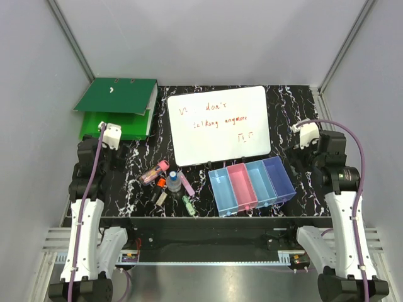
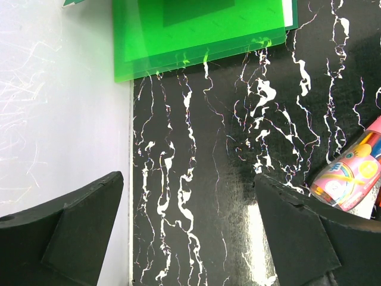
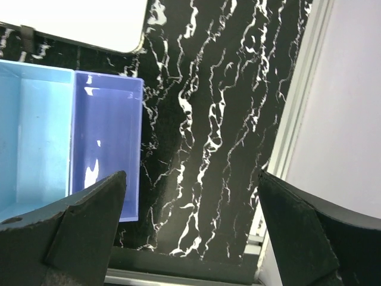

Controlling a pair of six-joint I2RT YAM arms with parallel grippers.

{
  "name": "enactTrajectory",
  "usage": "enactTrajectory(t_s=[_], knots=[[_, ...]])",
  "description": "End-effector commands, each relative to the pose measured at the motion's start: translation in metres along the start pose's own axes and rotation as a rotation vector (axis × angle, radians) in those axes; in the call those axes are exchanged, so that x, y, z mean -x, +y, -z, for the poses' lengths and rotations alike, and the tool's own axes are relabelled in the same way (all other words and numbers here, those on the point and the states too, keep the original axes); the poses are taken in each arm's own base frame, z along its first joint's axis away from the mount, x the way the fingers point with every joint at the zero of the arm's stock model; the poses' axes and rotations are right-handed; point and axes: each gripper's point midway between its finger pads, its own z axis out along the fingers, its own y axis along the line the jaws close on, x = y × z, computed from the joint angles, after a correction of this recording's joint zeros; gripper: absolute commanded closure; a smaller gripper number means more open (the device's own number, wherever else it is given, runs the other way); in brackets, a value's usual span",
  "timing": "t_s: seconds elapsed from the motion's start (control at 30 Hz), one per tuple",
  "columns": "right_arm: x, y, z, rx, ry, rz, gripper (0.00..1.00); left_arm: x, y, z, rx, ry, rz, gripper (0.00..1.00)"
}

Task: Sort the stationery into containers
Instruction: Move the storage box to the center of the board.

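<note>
The stationery lies in a loose cluster left of centre on the black marbled table: a pink-capped tube, an orange-red piece, a clear bottle with a blue cap, a lilac stick, a green clip-like piece and a small grey-white block. The four joined bins stand to their right and look empty. My left gripper hangs open and empty left of the cluster; its wrist view shows the tube at its right. My right gripper is open and empty right of the bins; in its wrist view the purple-blue bin lies to its left.
A white whiteboard with red writing lies behind the bins. A green ring binder sits at the back left, also in the left wrist view. Grey walls enclose the table; its edges run close beside each gripper.
</note>
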Motion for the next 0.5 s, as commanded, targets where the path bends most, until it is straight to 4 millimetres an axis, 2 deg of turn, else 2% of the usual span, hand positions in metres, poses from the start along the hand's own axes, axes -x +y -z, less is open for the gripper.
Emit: enactTrajectory(t_s=[0.0, 0.07, 0.13, 0.17, 0.23, 0.27, 0.33, 0.47], knots=[[0.016, -0.028, 0.003, -0.118, -0.010, -0.008, 0.00, 0.016, 0.004, 0.005, 0.000, -0.063, -0.004, 0.01], [0.021, -0.039, 0.001, -0.170, 0.010, -0.060, 0.00, 0.019, 0.005, 0.007, 0.006, -0.081, -0.008, 0.01], [0.019, -0.036, 0.000, -0.150, 0.030, -0.073, 0.00, 0.021, 0.005, 0.007, 0.003, -0.087, -0.011, 0.01], [0.025, -0.028, 0.000, -0.092, 0.011, -0.052, 0.00, 0.022, 0.005, 0.006, -0.003, -0.085, -0.022, 0.01], [0.020, -0.013, 0.002, -0.008, 0.034, -0.045, 0.00, 0.020, 0.003, 0.005, -0.014, -0.079, -0.036, 0.01], [0.027, 0.003, 0.004, 0.093, 0.006, -0.026, 0.00, 0.020, 0.002, 0.004, -0.024, -0.074, -0.060, 0.01], [0.025, 0.022, 0.003, 0.215, 0.024, -0.004, 0.00, 0.019, -0.005, 0.005, -0.068, -0.079, -0.088, 0.01], [0.039, 0.042, -0.011, 0.343, 0.002, -0.051, 0.00, 0.021, -0.017, 0.008, -0.142, -0.114, -0.158, 0.01]])
